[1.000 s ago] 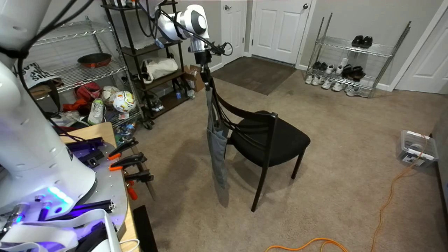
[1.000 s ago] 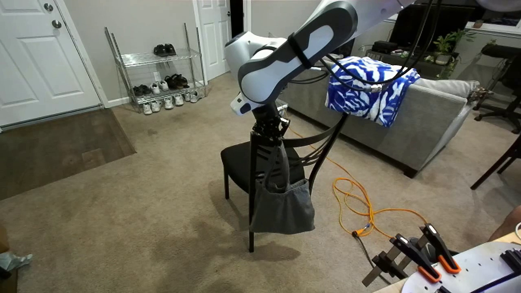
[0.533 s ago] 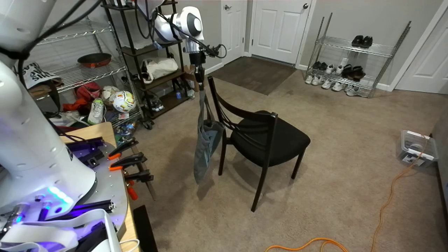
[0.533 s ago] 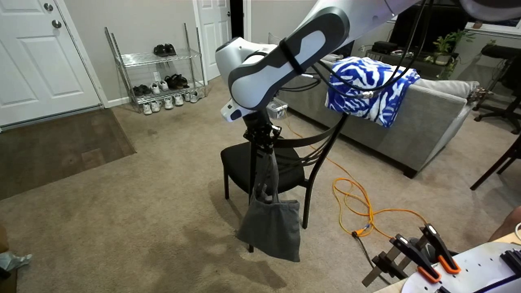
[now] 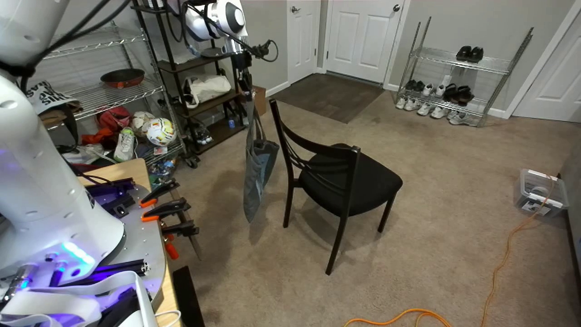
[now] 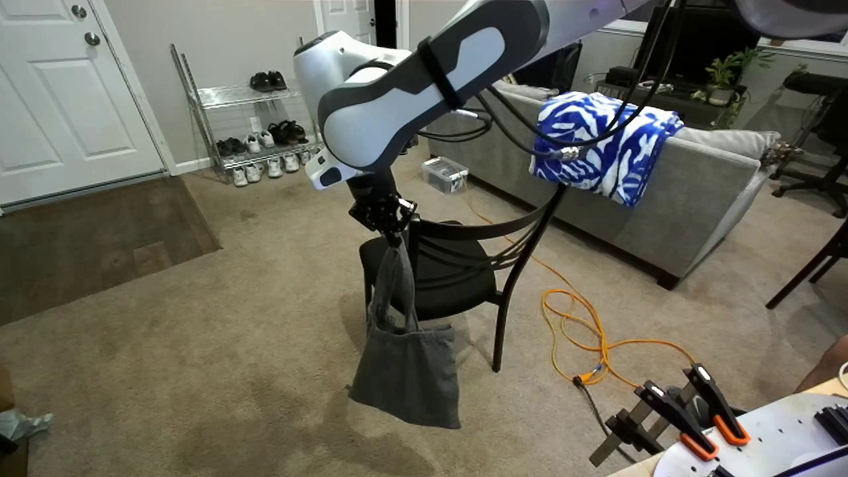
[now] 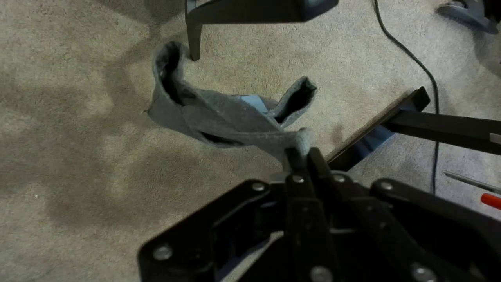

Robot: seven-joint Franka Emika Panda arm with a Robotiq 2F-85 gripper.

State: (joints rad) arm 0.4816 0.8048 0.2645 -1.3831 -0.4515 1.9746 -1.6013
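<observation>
"One gray cloth bag [image 6: 407, 377] hangs limp above a beige carpet [image 6: 265, 318], just beside and apart from a black chair [image 5: 370, 181]. Its body is roughly square, its bottom edge slants, and its mouth gapes slightly beneath two long straps [image 6: 405, 291]."

"How does it appear from above?"

"Narrow and folded, in the wrist view, with dark hollows between the folds and a pale blue patch [image 7: 254, 102] near the middle."

"And what has hold of it?"

"Two black fingers [image 7: 296, 168], pressed nearly together, pinch the straps at their upper end, and a rounded fold of cloth pokes out at the tips."

"What pose does the arm [image 6: 424, 106] strike?"

"Seen in an exterior view, the white and gray arm reaches in from the top, slopes down, bends at the wrist and aims the fingers at the carpet, a dark band [image 6: 439, 74] wrapped around its forearm."

"And the surfaces around it?"

"Smooth dark chair frame, its top rail bowed and its slats thin and curved; a padded seat; short-piled carpet below. In an exterior view, a pale wood counter [image 5: 129, 170] bears a gray metal plate [image 5: 144, 229] and black clamps [image 5: 167, 208] with orange ends. Beyond the chair, in an exterior view, a blue-and-white blanket [image 6: 596, 142] drapes over a gray sofa [image 6: 702, 192], and a boxy, clear plastic bin [image 6: 445, 175] sits on the carpet."
</observation>
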